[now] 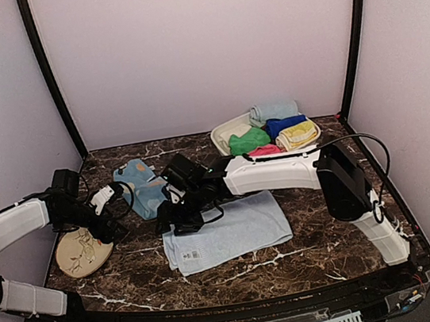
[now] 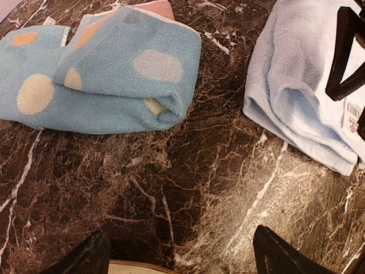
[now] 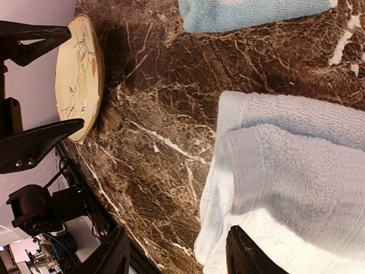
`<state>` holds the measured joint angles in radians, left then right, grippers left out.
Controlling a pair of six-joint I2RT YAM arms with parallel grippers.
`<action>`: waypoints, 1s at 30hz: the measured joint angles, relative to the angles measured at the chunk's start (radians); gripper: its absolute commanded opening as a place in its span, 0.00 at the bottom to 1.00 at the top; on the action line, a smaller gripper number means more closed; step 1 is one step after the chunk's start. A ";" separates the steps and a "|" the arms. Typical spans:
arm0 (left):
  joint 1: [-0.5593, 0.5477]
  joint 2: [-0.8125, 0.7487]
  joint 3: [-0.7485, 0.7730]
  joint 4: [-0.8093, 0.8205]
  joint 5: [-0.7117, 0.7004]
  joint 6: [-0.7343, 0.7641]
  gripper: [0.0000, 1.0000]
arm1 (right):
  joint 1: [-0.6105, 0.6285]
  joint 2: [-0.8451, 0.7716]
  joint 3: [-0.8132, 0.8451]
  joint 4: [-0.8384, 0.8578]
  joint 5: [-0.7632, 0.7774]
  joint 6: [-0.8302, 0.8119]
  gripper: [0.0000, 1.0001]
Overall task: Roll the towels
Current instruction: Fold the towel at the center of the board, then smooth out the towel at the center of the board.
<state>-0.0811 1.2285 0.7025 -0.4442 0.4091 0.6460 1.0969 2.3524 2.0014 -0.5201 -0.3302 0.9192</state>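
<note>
Plain pale blue cloth towel [image 1: 225,232] is lying mid-table with its left edge folded over, and the medium blue towel with cream spots [image 1: 143,189] is sitting bunched up just behind-left of it. Right gripper [image 3: 179,229] is hovering at that fold, jaws apart, nothing pinched. Left gripper [image 2: 179,231] is hanging spread wide over the dark marble table [image 1: 308,252] by the round beige plate [image 1: 80,252].

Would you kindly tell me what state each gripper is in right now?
Left gripper: open, holding nothing.
Right gripper: open at the pale blue towel edge, gripping nothing.
</note>
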 measured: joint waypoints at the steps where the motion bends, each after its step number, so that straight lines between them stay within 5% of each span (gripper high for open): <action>1: 0.000 0.000 0.000 0.000 0.002 0.000 0.89 | 0.000 -0.006 -0.005 0.006 -0.002 0.000 0.56; 10: -0.009 0.018 0.014 0.000 0.055 -0.025 0.88 | -0.063 -0.261 -0.396 0.182 -0.040 0.014 0.22; 14: -0.046 0.035 0.040 0.002 0.072 -0.048 0.87 | -0.120 -0.212 -0.392 0.200 -0.071 -0.020 0.15; 21: -0.240 0.057 0.070 0.005 0.093 -0.105 0.84 | -0.149 -0.032 -0.291 0.213 -0.103 -0.069 0.19; 30: -0.493 0.204 0.169 0.092 0.095 -0.168 0.80 | -0.228 -0.131 -0.458 0.352 -0.176 -0.016 0.40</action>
<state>-0.5739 1.4326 0.8711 -0.3527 0.5037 0.4782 0.8692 2.2211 1.5436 -0.1684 -0.5060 0.9028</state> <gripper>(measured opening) 0.818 0.351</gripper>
